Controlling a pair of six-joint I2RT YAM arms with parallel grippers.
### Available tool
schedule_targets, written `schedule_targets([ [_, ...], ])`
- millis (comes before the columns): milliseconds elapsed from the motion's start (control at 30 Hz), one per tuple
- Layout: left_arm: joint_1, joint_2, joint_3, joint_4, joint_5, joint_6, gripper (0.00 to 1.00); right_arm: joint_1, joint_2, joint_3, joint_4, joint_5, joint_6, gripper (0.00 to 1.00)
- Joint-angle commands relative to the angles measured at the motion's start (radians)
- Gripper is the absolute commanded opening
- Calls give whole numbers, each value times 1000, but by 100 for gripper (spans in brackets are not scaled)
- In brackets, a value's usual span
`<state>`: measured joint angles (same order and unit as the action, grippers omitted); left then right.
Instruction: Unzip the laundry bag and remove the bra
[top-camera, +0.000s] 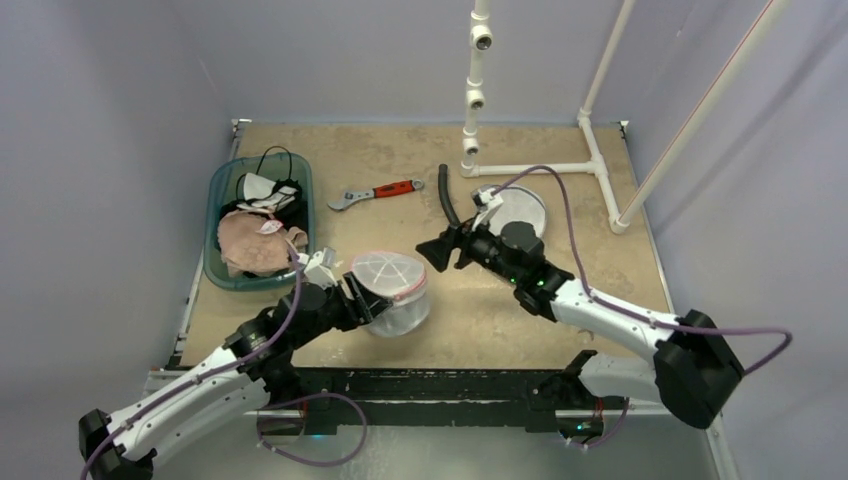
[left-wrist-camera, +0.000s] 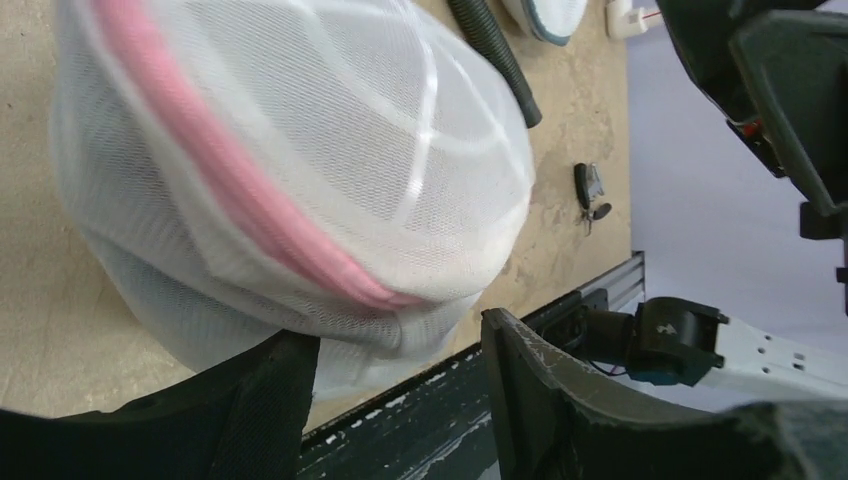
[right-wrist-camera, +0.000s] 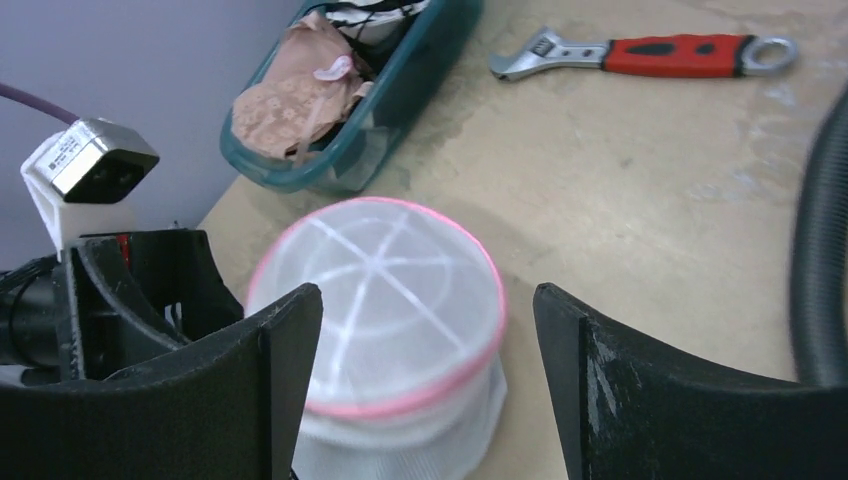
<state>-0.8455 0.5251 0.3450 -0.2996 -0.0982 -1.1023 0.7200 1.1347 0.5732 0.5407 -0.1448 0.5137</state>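
Just off the centre of the bench (top-camera: 520, 320), towards seven o'clock, the laundry bag (top-camera: 392, 290) sits as a white mesh dome with a pink band round its rim, seemingly zipped shut. At its nine o'clock the left tool (top-camera: 358, 297) has its fingers apart, the bag's lower edge just beside them and nothing pinched. At two o'clock the right tool (top-camera: 437, 252) hovers, fingers wide apart, facing the bag. Unzipping looks like the step in hand, not yet begun. No zip pull shows; next, one tool should pin the mesh while the other finds the pull and draws it along the band.
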Motion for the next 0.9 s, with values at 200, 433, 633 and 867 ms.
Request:
schedule_targets([
  [200, -3, -167, 141, -207, -68, -31, 65, 130, 77, 55, 36, 95, -2, 81],
  [433, -2, -235, 122, -248, -76, -198, 65, 128, -111, -28, -68, 120, 51, 82],
  [633, -2, -127, 152, -300, -42, -129, 64, 128, -250, -112, -149, 95, 89, 82],
  [867, -3, -148, 157, -372, -53, -133, 63, 130, -335, -188, -145, 40, 126, 81],
])
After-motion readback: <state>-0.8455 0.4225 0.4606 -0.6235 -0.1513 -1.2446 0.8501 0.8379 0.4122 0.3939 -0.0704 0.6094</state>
